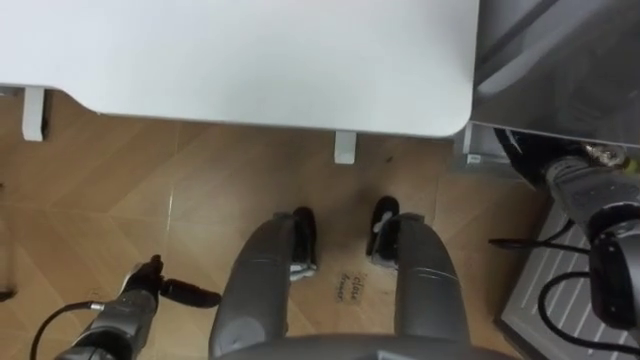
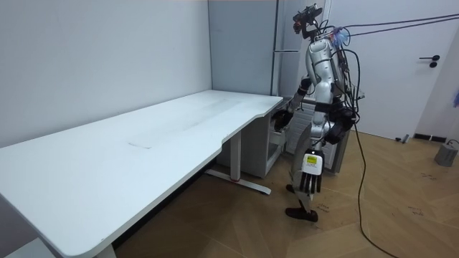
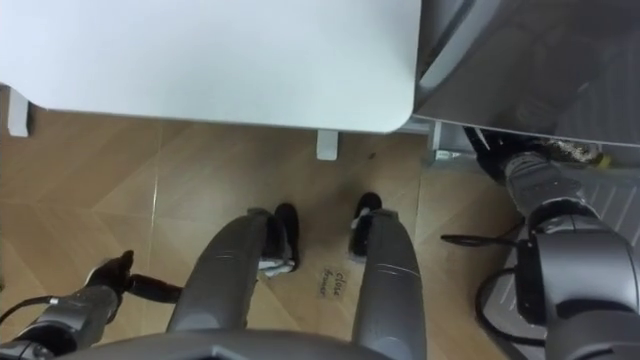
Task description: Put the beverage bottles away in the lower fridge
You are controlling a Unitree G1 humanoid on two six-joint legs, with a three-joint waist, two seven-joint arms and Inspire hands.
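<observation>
— Nearest the lens?
— Left robot hand (image 1: 148, 285), low at the left, over the floor (image 1: 100, 200). Hangs beside the leg, fingers loose and nearly straight, holding nothing.
— And the other?
— Right robot hand (image 1: 518, 152), out at the right, up against the lower front edge of the fridge (image 1: 560, 60). Partly tucked under that grey edge; cannot tell how far open, or holding what, if at all.
— Fridge where, exactly?
— Just beside the right end of the worktop (image 1: 250, 60), grey and glossy. Touching the worktop or a slit apart: cannot tell.
— Drinks?
— Cannot tell where from these views.
— Stance?
— Upright in the room view, at the far end of the long white worktop, facing it, with the fridge on the right-hand side. Left arm down along the body, right arm stretched toward the fridge.
— Anything underfoot?
— Small note (image 1: 352, 288) flat on the floor between the feet; ribbed grey upright panel at the lower right of the eye views, below the right arm, beside the fridge.
</observation>
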